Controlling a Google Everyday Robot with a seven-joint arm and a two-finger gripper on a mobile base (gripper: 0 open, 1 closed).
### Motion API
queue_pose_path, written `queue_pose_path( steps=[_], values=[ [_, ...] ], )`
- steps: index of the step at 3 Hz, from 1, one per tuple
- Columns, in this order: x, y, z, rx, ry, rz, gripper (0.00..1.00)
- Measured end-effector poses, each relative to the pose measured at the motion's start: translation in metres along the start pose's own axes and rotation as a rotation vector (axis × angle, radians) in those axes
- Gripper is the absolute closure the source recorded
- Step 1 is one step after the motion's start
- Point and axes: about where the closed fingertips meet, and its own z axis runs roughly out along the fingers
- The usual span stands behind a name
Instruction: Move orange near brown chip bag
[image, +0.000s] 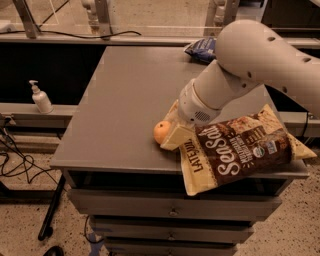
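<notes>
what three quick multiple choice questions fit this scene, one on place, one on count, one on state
1. Where is the orange?
A. near the front edge of the table, just left of the brown chip bag
B. at the far edge
C. on the floor

2. How many chip bags lie on the table?
A. one
B. two
C. three

3. How does the brown chip bag lie?
A. upright
B. flat, one corner over the front edge
C. rolled up

Key:
1 A: the orange sits by the bag's left end, with the gripper down right beside it.
2 B: the brown one, plus a blue chip bag at the back.
3 B: its lower left corner hangs past the edge.
</notes>
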Motion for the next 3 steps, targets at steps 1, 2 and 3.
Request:
queue_pose_path(
  steps=[1, 2, 3],
  values=[
    [0.0015, -0.0002, -0.0057, -0.001, 0.01, -0.003, 0.37],
    [0.0018, -0.0001, -0.0082, -0.004, 0.014, -0.005, 0.13],
    [0.0017, 0.0019, -0.0072, -0.009, 0.011, -0.005, 0.0]
  ],
)
